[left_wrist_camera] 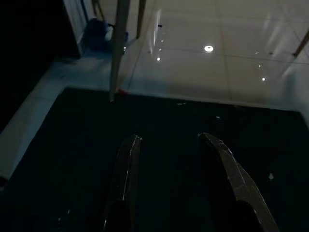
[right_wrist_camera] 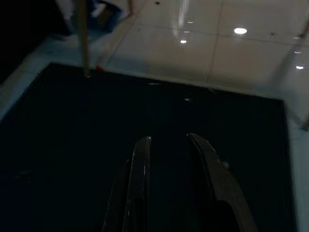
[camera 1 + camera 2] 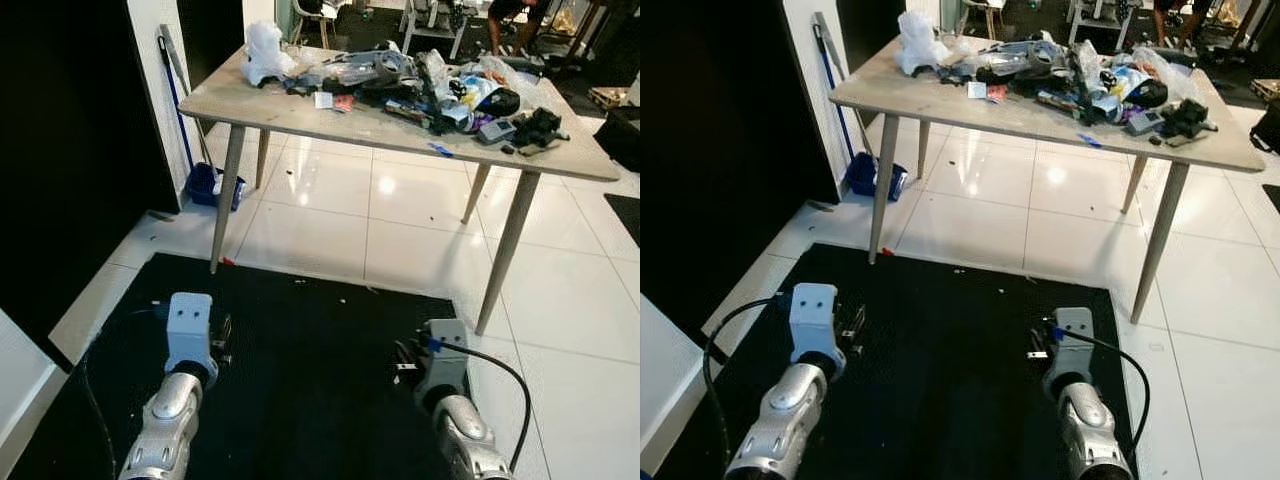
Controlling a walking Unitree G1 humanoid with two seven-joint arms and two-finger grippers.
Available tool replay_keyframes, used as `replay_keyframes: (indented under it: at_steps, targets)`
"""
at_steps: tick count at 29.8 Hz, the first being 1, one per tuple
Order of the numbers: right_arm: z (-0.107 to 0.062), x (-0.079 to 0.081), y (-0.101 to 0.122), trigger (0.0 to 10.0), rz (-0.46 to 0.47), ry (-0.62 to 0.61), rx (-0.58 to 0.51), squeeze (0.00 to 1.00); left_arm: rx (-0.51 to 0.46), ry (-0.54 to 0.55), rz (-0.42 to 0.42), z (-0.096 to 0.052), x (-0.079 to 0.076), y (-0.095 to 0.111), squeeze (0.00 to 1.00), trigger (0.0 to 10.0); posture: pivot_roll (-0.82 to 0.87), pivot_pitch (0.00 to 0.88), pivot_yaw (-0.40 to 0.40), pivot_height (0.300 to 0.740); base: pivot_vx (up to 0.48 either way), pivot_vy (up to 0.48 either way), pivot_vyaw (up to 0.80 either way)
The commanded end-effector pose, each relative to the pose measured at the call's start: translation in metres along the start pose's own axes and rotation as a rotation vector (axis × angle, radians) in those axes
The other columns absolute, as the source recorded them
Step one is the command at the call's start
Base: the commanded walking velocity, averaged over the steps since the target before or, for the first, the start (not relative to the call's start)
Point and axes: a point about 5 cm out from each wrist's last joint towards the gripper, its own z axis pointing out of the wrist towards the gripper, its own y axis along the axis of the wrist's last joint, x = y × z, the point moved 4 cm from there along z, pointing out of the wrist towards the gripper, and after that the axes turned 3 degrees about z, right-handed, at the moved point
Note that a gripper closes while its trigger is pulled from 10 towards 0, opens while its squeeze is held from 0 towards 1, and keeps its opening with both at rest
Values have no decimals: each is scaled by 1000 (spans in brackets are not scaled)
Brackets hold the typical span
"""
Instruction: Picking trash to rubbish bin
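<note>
Clutter (image 3: 420, 85) covers the far half of the wooden table (image 3: 300, 112) across the top of the head views: crumpled white plastic (image 3: 265, 52) at its upper-left corner, then clear wrappers, dark gadgets and small packets running toward the right end. This heap is the trash in sight, and much of it is too tangled and small to name piece by piece. Behind the table, at the very top edge, chair legs and part of a person (image 3: 510, 20) are cut off by the frame.

Both arms hang low in the lower part of the head views, over a black mat (image 3: 300, 400). The left gripper (image 1: 176, 145) has its two black fingers spread apart with nothing between them, seen in the dim left wrist view above the mat. The right gripper (image 2: 169, 142) likewise shows its fingers parted and empty, though with a narrower gap. Both wrist views are dark; specks on the mat cannot be identified.

The floor is glossy white tile (image 3: 400, 200) carrying lamp reflections. A blue dustpan (image 3: 213, 185) sits at middle left by a table leg, with a long handle (image 3: 180, 90) leaning on the white wall edge above it. A large black panel (image 3: 70, 150) takes up the left side.
</note>
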Motion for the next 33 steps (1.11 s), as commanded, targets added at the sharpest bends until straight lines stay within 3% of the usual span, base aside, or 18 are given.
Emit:
replay_keyframes:
  at_steps: [1, 33]
  targets:
    - [-2, -1, -4, 10000, 3, -4, 13, 0, 15, -3, -1, -1, -1, -4, 0, 10000, 3, 83, -41, 740, 247, 0, 0]
    - [-2, -1, -4, 10000, 5, -4, 13, 0, 10, -10, 1, -1, -1, -3, 0, 10000, 3, 84, -40, 740, 247, 0, 0]
